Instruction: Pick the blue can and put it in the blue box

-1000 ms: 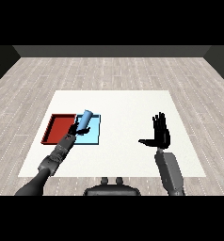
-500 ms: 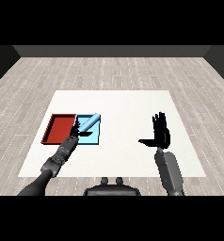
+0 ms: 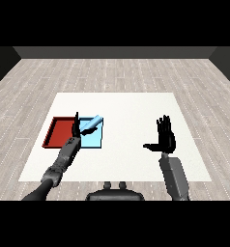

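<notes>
The blue can (image 3: 92, 124) lies tilted on its side in the far part of the light blue tray (image 3: 93, 141). My left hand (image 3: 76, 129) is just left of the can, over the border between the two trays, with its fingers straightened upward and apart from the can. My right hand (image 3: 165, 138) is held up open over the right side of the table, palm facing left, holding nothing.
The red tray (image 3: 60, 133) lies directly left of the blue tray, touching it. The white table (image 3: 126, 108) extends around both trays. My left forearm (image 3: 64, 157) reaches in from the lower left.
The left hand lowered the blue can into the blue tray, let go and stayed beside it. The can now rests in the tray. The right hand stayed still.
</notes>
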Controlling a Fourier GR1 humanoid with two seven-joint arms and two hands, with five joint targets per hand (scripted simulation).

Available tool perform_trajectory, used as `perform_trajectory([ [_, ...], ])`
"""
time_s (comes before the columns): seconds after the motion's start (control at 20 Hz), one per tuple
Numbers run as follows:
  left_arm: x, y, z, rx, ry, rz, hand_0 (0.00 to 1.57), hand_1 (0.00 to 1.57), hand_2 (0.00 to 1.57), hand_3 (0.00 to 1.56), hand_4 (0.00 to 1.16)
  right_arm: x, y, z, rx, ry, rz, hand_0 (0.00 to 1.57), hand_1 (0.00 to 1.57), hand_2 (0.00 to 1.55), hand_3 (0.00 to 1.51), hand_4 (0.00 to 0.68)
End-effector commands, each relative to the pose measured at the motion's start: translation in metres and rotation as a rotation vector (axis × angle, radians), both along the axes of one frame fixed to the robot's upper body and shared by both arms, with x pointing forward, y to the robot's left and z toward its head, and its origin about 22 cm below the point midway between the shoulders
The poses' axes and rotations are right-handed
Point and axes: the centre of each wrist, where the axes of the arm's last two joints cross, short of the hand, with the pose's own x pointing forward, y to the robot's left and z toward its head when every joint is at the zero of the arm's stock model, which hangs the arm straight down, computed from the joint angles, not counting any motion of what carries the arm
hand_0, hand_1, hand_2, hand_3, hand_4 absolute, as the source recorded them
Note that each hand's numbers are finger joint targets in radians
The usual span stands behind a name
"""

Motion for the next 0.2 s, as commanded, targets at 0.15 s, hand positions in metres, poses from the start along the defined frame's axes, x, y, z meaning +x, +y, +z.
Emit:
perform_trajectory([
  [0.15, -0.03, -0.017, 0.003, -0.149, -0.309, -0.239, 0.0, 0.0, 0.0, 0.0, 0.0, -0.007, 0.0, 0.002, -0.052, 0.028, 0.005, 0.0, 0.0, 0.0, 0.0, 0.0],
])
